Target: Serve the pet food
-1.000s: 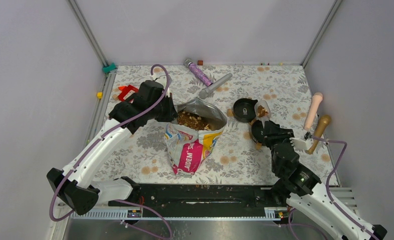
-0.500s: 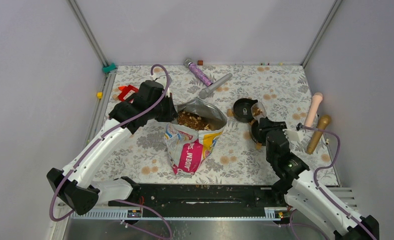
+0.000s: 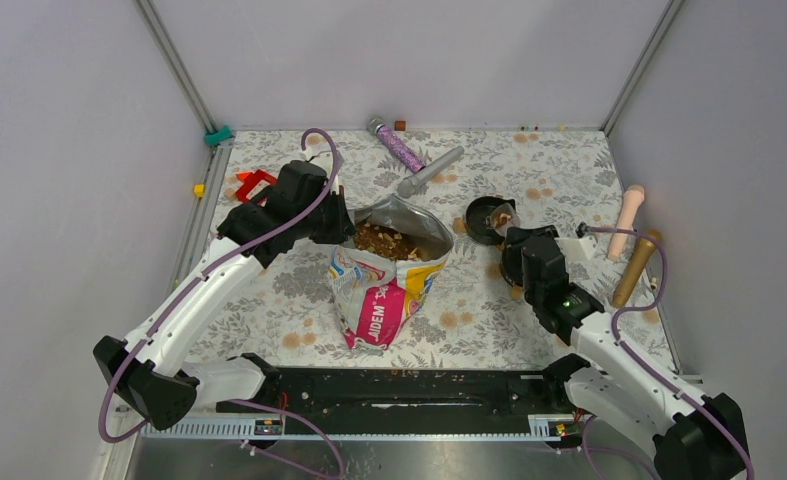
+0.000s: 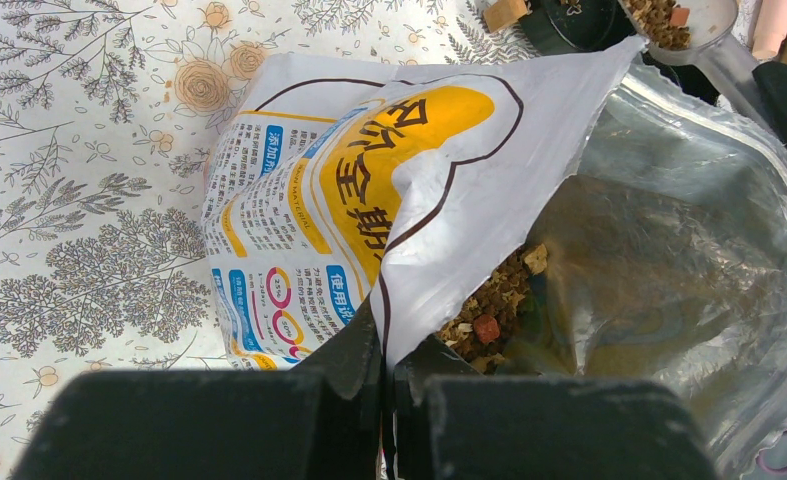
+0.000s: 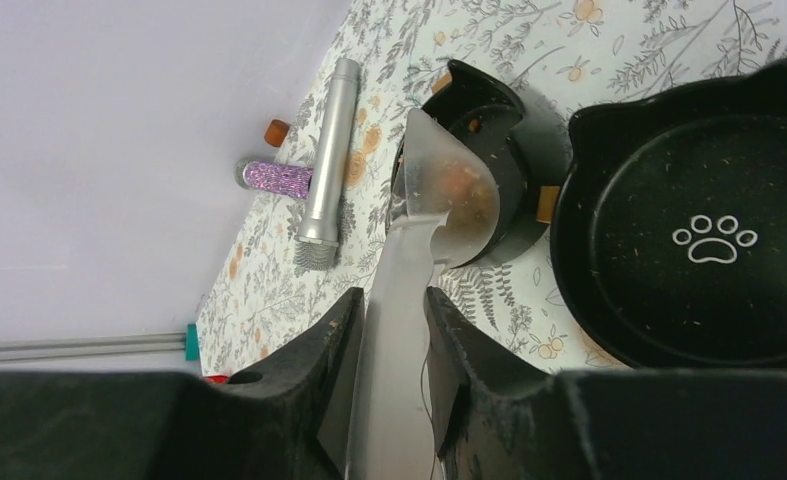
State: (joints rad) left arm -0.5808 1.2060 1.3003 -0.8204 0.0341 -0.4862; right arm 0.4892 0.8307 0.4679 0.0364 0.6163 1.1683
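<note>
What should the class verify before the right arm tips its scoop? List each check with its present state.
1. Left end effector shut on the bag edge, mouth held open: ok.
2. Right end effector clamped on the scoop handle: ok.
3. Scoop loaded with pet food: ok.
4. Scoop head over the small black bowl: ok.
5. Clearance between scoop and that bowl's rim: cannot tell.
6. Paw-print bowl filled: not ok, it is empty.

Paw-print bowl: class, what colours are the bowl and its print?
Black bowl, white paw print; clearest in the right wrist view.
</note>
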